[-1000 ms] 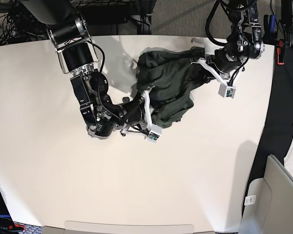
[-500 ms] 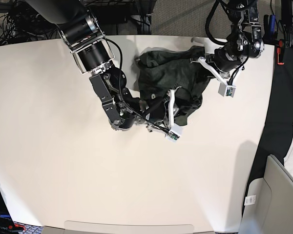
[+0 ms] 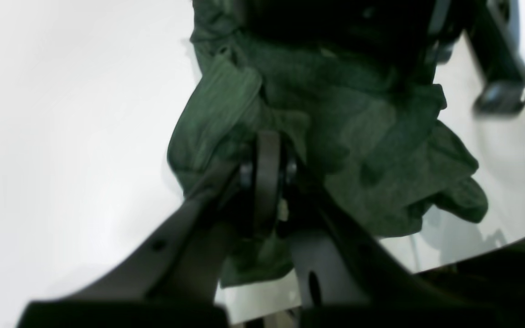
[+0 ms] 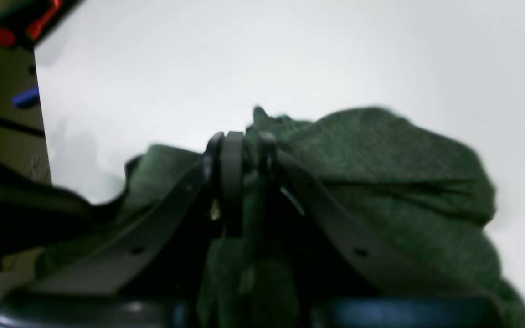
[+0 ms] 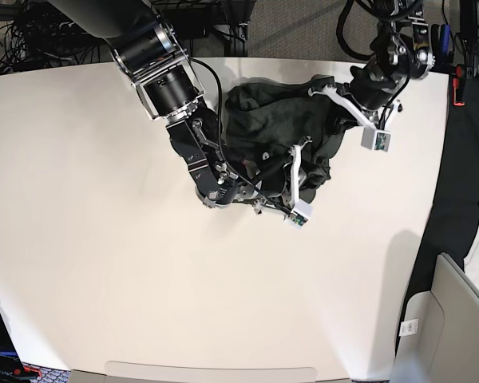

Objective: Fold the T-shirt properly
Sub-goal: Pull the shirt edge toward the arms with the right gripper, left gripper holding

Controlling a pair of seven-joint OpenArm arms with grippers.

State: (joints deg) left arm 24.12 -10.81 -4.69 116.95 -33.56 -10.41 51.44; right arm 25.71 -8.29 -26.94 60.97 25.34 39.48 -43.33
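Observation:
The dark olive-green T-shirt lies crumpled in a heap at the back middle of the white table. My right gripper reaches in from the left and is shut on a fold at the heap's front right; in the right wrist view its fingertips pinch the fabric. At the heap's back right corner my left gripper is shut on the cloth. In the left wrist view its fingers close into the bunched T-shirt.
A black cloth hangs past the table's right edge. A grey box stands at the lower right. Cables and a red tool sit behind the back edge.
My right arm has swung to the right, carrying its fold of the T-shirt across, and the heap is now narrower. The left gripper has shifted slightly up and back.

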